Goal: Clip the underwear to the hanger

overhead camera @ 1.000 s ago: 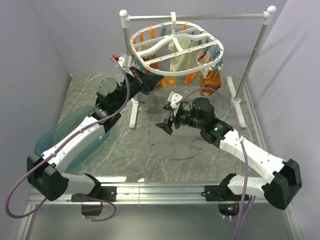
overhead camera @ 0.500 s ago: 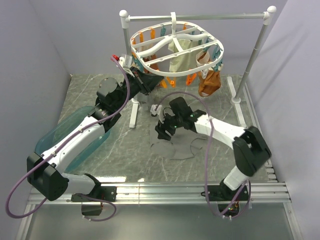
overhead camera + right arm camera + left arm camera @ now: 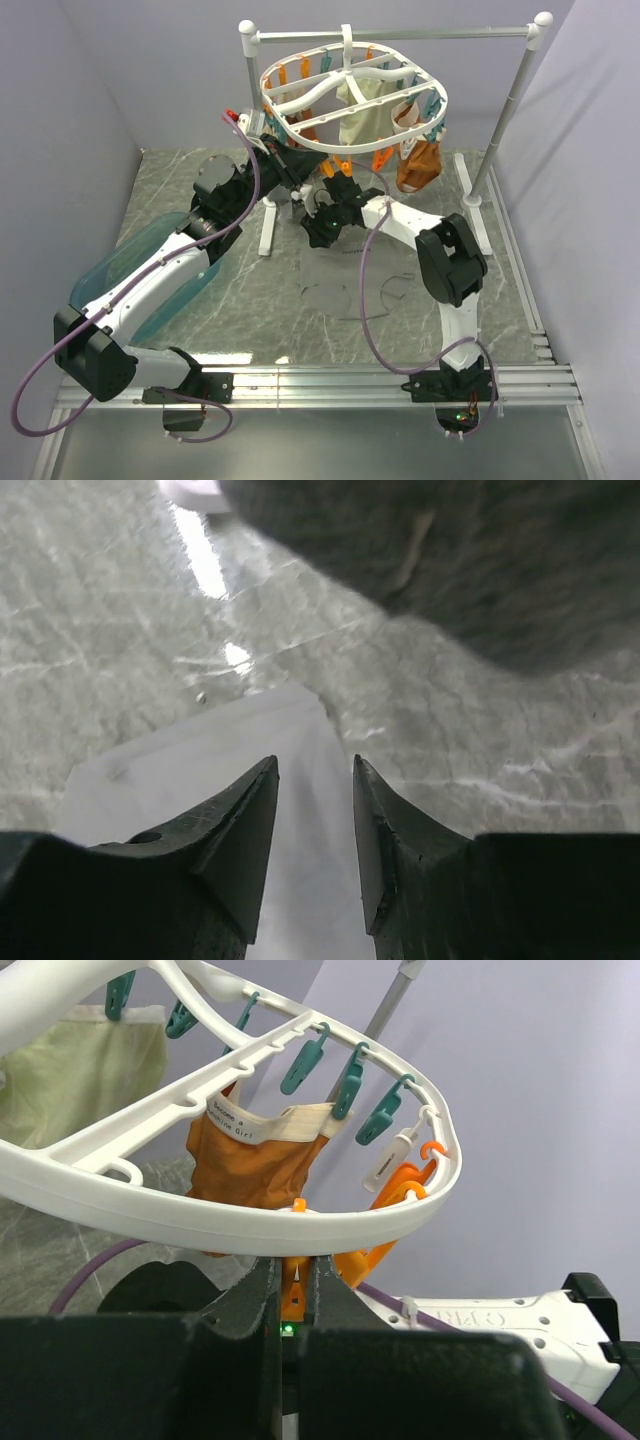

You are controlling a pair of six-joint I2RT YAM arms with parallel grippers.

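Observation:
The hanger (image 3: pixel 300 141), a white oval frame with orange and teal pegs, hangs from the rail. Its rim fills the left wrist view (image 3: pixel 250 1225). My left gripper (image 3: pixel 294 166) is under the front rim, shut on an orange peg (image 3: pixel 292 1295). The grey underwear (image 3: pixel 335 290) lies flat on the table. My right gripper (image 3: pixel 316 231) hovers above the table lower than the left gripper, open and empty (image 3: pixel 313 765). Blurred grey fabric (image 3: pixel 480 570) fills that view's top right, clear of the fingers. I cannot tell what it is.
A brown-orange garment (image 3: pixel 420 160) and a cream cloth (image 3: pixel 365 115) hang from the frame. The white rail stand (image 3: pixel 400 33) spans the back, and its left foot (image 3: pixel 200 770) lies left of the right fingers. A teal bin (image 3: pixel 140 270) sits at the left.
My right gripper dipped toward the underwear on the table. It holds nothing. The left arm has not moved.

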